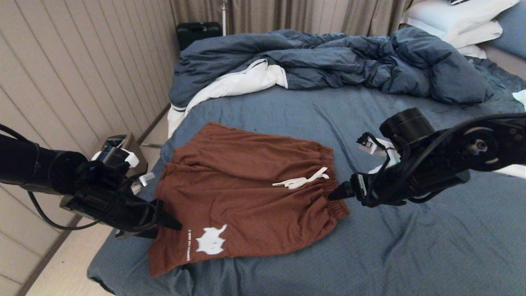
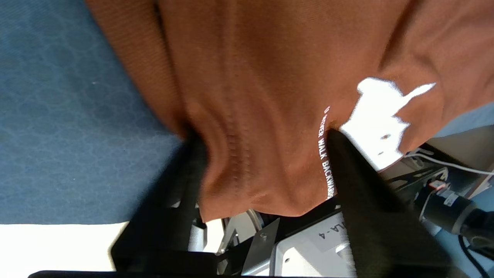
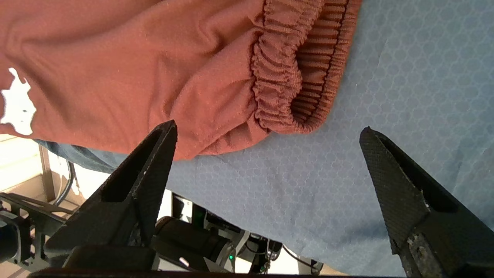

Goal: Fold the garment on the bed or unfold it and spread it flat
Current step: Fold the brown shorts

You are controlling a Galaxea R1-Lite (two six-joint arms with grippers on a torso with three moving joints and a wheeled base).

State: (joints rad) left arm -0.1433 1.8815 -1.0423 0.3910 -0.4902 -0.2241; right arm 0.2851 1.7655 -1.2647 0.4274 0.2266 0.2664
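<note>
The rust-brown shorts (image 1: pixel 246 193) lie spread nearly flat on the bed (image 1: pixel 411 246), near its foot edge, not yet folded. The left hand (image 2: pixel 262 154) straddles the leg hem, fingers bunching the cloth between them; the right hand (image 3: pixel 270 150) hangs spread beside the waistband, empty. The rumpled duvet (image 1: pixel 328 61) lies well clear.

The bed (image 1: pixel 411 255) is carrying everything here — slate-blue sheet, wrinkled all over.

The rust-brown shorts (image 1: pixel 246 189) are lying spread on the near part of the sheet, waistband pointing toward the robot's right, the leg hems reaching toward the left edge of the mattress. Behind them a dark blue duvet (image 1: pixel 349 61) is sitting bunched across the far side — its white lining showing at the left — and white pillows (image 1: pixel 456 20) are resting at the far right corner.
</note>
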